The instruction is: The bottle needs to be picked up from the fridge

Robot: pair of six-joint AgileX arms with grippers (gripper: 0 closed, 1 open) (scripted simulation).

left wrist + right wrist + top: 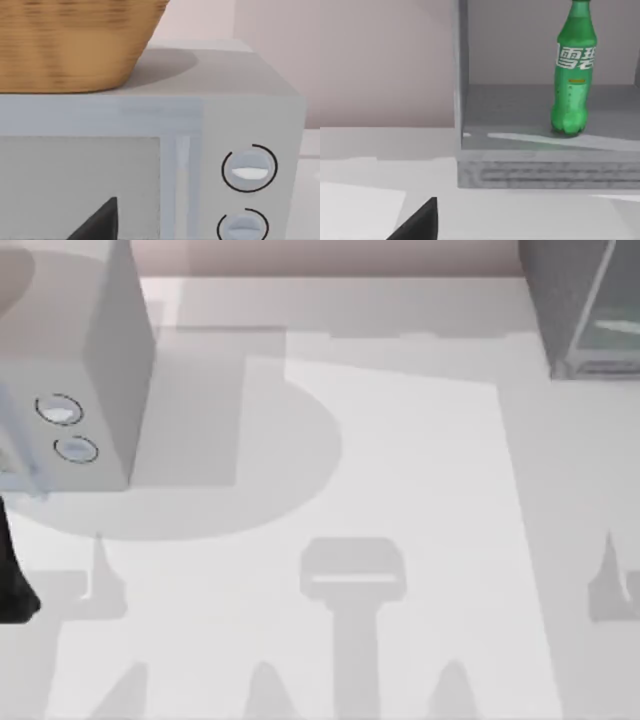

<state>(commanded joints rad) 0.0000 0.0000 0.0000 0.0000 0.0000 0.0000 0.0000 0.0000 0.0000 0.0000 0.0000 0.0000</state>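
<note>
Inside the fridge (530, 170), bottle (573, 75) upright — on its floor

Tabletop (400, 460) carries two boxes at the far side. Box with two dials (70, 370) sits far left; the dials (60, 410) are on its near-facing front, one just nearer than the other, toward the front's right end. In the left wrist view a basket (70, 45) stands on top of that box (225, 85), left of the dials (249, 168). Fridge (590, 310) sits far right, well apart from the dial box, open tabletop between them. In the right wrist view the bottle (574, 70) stands upright inside the fridge (520, 170), on its floor, near the front edge. Left arm (12, 570) is at the left edge, nearer than the dial box.
</note>
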